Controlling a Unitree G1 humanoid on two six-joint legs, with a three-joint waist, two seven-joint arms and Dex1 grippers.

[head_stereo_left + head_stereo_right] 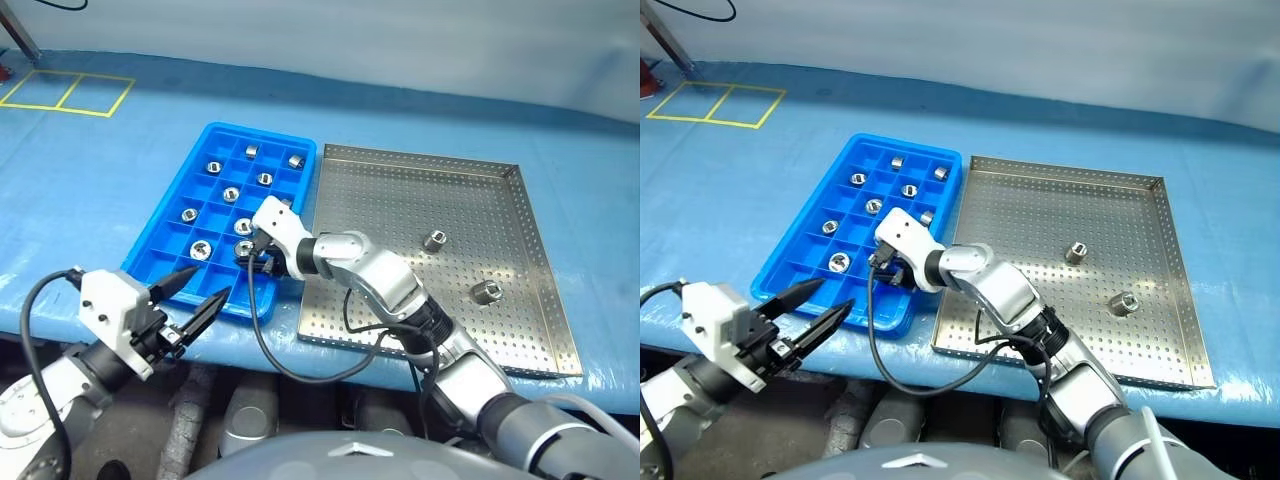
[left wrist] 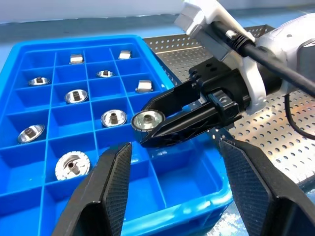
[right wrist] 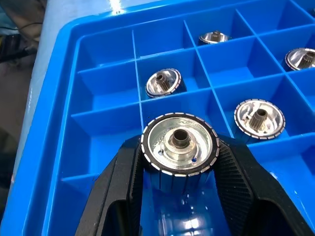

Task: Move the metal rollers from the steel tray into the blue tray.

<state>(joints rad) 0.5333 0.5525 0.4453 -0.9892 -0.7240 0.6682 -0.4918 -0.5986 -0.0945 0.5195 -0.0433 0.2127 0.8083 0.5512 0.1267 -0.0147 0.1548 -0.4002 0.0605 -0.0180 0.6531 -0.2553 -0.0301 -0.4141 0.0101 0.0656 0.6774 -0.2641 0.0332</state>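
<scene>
The left end effector [image 1: 195, 296] hovers off the blue tray's [image 1: 300, 152] near edge, fingers spread and aimed toward two o'clock. The right end effector [image 2: 147, 129] reaches toward nine o'clock over a near compartment, pinching a roller [image 3: 180, 143], its bore axis facing the wrist camera. Two rollers [image 1: 435, 239] stand upright on the steel tray [image 1: 520, 335].

A table [image 1: 480, 110] covered in a bright blue, slightly wrinkled sheet spans the scene, its near edge dropping away to a dim grey floor [image 1: 200, 410] below. At the far left corner of the covering, yellow tape [image 1: 68, 94] marks out two adjoining rectangles, and just beyond them a slanted metal leg [image 1: 20, 38] stands near a loop of black cable [image 1: 62, 5]. Soft, even light falls across the sheet, leaving pale glare along its near edge.
</scene>
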